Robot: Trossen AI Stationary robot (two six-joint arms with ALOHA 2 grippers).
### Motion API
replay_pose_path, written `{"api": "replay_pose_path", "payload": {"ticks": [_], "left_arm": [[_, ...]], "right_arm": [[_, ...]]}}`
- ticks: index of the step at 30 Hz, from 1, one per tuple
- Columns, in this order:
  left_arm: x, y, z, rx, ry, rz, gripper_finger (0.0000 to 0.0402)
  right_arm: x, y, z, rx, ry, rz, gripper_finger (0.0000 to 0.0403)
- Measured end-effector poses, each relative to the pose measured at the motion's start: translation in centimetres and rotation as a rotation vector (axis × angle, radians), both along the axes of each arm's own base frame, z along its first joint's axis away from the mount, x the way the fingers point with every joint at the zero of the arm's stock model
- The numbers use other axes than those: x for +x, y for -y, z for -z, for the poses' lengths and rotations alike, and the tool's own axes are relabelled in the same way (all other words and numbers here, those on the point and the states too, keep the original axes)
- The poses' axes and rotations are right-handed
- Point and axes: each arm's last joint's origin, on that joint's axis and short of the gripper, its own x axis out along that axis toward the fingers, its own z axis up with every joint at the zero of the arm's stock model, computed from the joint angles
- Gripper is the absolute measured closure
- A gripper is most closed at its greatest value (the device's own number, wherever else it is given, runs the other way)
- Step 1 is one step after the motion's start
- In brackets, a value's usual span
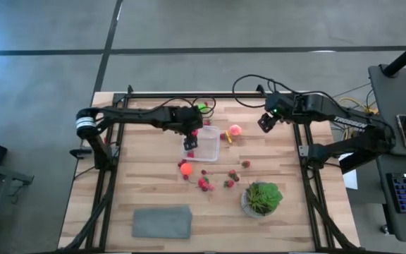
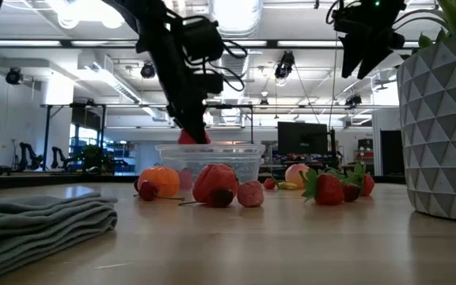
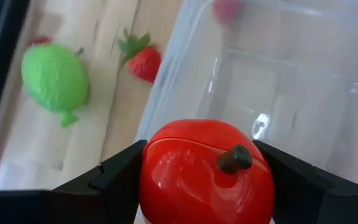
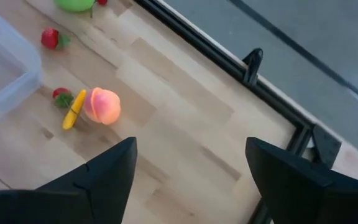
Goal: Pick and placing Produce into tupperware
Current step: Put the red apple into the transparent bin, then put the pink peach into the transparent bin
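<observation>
My left gripper (image 1: pixel 190 143) is shut on a red toy apple (image 3: pixel 205 175) over the left rim of the clear tupperware (image 1: pixel 207 143), which stands on the table's middle. The tupperware also shows in the left wrist view (image 3: pixel 278 81). A lime-green fruit (image 1: pixel 201 108) lies beyond the box, a pink-peach fruit (image 1: pixel 235 130) to its right, an orange fruit (image 1: pixel 185 168) in front of it. Several small strawberries (image 1: pixel 204 183) lie nearer the front. My right gripper (image 1: pixel 265 123) is open and empty, raised above the table right of the peach (image 4: pixel 102 106). My left gripper pinches the red apple's two opposite sides (image 3: pixel 151 180) between its two fingers. The fingers come from above, pointing down. The apple is lifted clear, its brown stem (image 3: pixel 234 158) facing the wrist camera, just above the tupperware's rim.
A leafy green plant in a white faceted pot (image 1: pixel 261 199) stands at the front right. A folded grey cloth (image 1: pixel 162 221) lies at the front left. A small yellow piece (image 4: pixel 73 111) lies beside the peach. A black frame rail (image 1: pixel 189 94) runs along the far edge.
</observation>
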Motion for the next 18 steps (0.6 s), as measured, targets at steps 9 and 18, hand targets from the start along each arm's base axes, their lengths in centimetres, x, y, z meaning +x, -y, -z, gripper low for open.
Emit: {"api": "replay_pose_path", "payload": {"ticks": [9, 18], "left_arm": [[0.2, 0.0, 0.9, -0.028, -0.019, 0.013, 0.0102], [-0.9, 0.2, -2.1, -0.021, -0.017, 0.013, 0.0064]], "right_arm": [[2.3, 0.7, 0.7, -0.013, 0.087, 0.040, 0.0087], [5.4, 1.6, 3.9, 0.113, -0.017, -0.011, 0.0059]]}}
